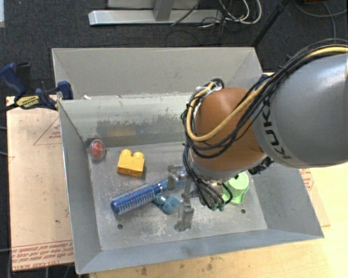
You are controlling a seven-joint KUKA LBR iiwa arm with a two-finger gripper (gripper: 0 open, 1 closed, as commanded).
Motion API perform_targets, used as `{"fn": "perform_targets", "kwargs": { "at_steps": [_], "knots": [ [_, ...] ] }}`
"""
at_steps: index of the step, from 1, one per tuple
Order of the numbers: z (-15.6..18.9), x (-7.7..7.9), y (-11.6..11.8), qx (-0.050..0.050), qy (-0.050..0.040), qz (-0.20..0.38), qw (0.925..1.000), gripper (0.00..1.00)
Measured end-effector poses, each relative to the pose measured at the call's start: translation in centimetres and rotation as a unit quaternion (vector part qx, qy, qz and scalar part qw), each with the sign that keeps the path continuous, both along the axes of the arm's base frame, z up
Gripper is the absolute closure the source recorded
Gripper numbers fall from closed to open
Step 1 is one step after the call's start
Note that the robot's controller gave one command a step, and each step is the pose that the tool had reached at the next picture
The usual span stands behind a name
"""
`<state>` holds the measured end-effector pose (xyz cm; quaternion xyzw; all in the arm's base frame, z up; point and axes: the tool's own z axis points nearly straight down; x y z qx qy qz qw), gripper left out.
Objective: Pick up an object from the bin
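1. Grey sheet-metal bin (77,187) with sloped walls, seen from above; floor scuffed, five loose items lying on it.
2. Entering from the right: silver robot arm (312,116) with orange-brown wrist cover (225,124) and looped yellow and black cables (190,118), positioned over the centre-right of the bin.
3. Down at floor level, just below the wrist cover and toward the near half of the bin: end effector (180,199). Metal fingers (184,220) spread apart, one toward the far wall and one toward the near wall; no item pinched between them.
4. Nearest item: blue bristled plastic hairbrush with teal handle (139,197), lying flat and slanted, bristled head to the left, handle end to the right. Handle end just beside the end effector on its left; contact not determinable.
5. Just right of the end effector: bright green plastic object (237,187), partly hidden under the wrist cover and cables; exact shape not determinable.
6. Left of centre, beyond the hairbrush toward the far wall: yellow plastic building block with two studs (131,163), well apart from the end effector.
7. At the far-left corner of the floor, by the foot of the left wall: small red round object (96,148), farthest from the end effector.
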<state>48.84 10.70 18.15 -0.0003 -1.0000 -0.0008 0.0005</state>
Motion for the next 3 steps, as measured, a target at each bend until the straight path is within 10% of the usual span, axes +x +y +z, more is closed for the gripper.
{"fn": "perform_targets", "kwargs": {
  "at_steps": [1,2,3],
  "knots": [
    [-11.5,5.6,2.1,0.0,-0.0001,-0.07,0.9975,0.0],
    [-11.2,5.6,2.1,0.0,-0.0005,-0.071,0.9974,1.0],
    [8.2,5.1,0.7,0.001,-0.0043,-0.1,0.9949,1.0]
  ]
}}
